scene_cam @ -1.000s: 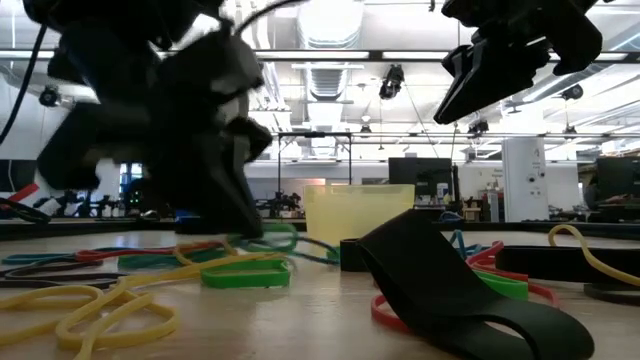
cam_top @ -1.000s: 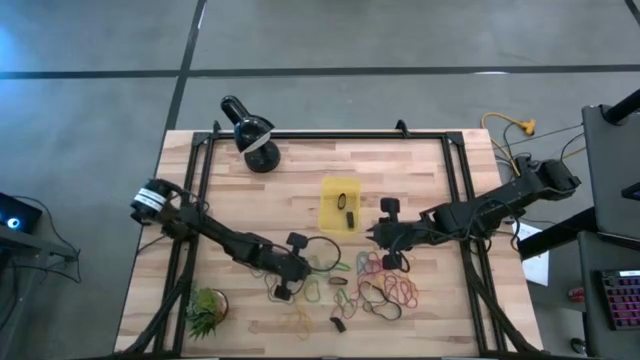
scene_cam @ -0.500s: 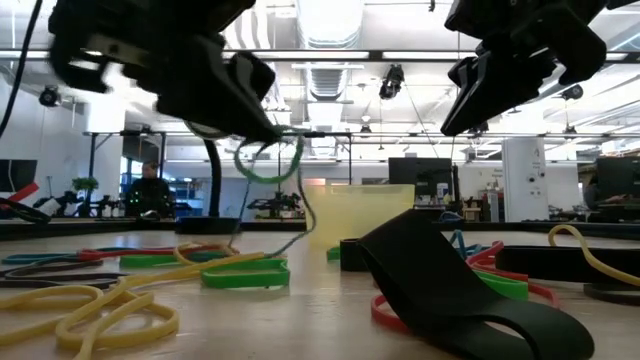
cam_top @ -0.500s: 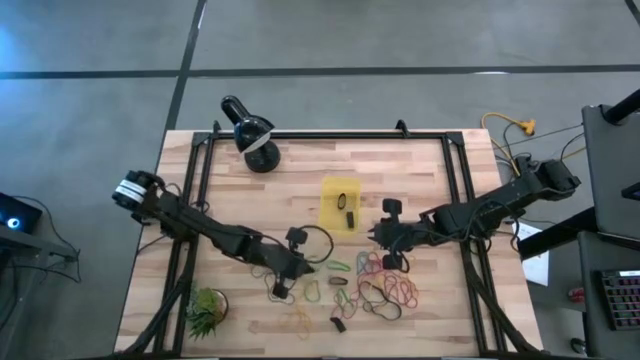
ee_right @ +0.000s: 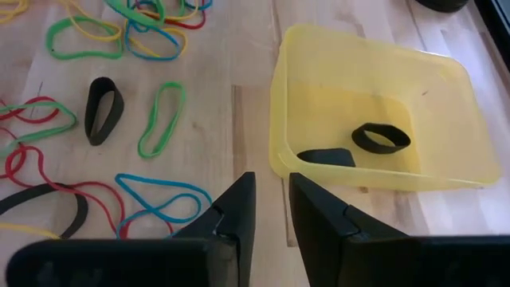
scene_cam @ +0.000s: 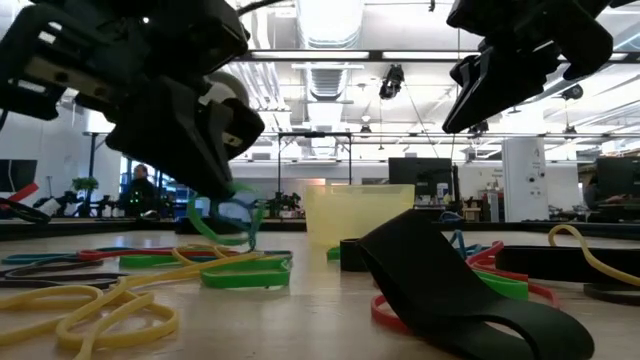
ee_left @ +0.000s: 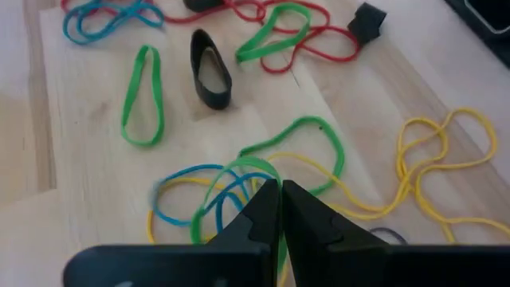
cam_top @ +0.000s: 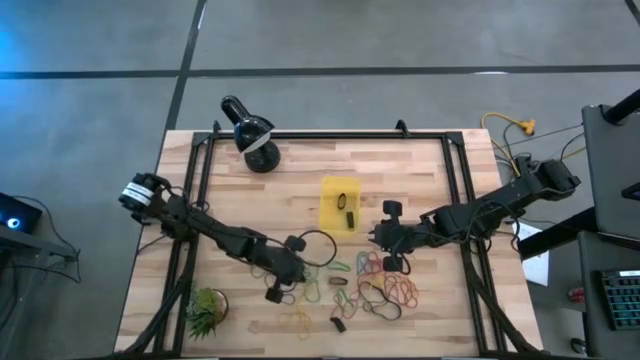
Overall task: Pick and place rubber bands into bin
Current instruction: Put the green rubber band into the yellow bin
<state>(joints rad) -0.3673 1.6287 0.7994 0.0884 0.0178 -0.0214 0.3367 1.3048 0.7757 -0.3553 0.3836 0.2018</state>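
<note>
On the butcher-block table point(cam_top: 420, 170), near its middle, sits the yellow bin point(cam_top: 340, 205); right wrist view shows two black bands point(ee_right: 381, 138) lying inside it.

Loose rubber bands point(cam_top: 385, 288) scattered over the near half of the table, between the two arms: red, green, yellow, blue, black. Thickest tangle lies below the right gripper in the high view. Wide black band point(scene_cam: 440, 285) lies closest to the low camera.

Left gripper point(cam_top: 290, 262) low over the bands left of the bin, well apart from it. Fingers pressed together, pinching a green band point(ee_left: 239, 179) at their tips; low view shows the green loop point(scene_cam: 225, 225) hanging from the fingers above the table. Blue band point(ee_left: 187, 199) hangs with it; yellow band point(ee_left: 430, 171) lies beneath.

Right gripper point(cam_top: 378, 236) hovers just right of the bin's near corner, above the table. Fingers slightly apart, a narrow gap between them, nothing in it.

Black domed lamp point(cam_top: 252, 132) at far left corner. Small green plant point(cam_top: 205, 312) at near left corner.
</note>
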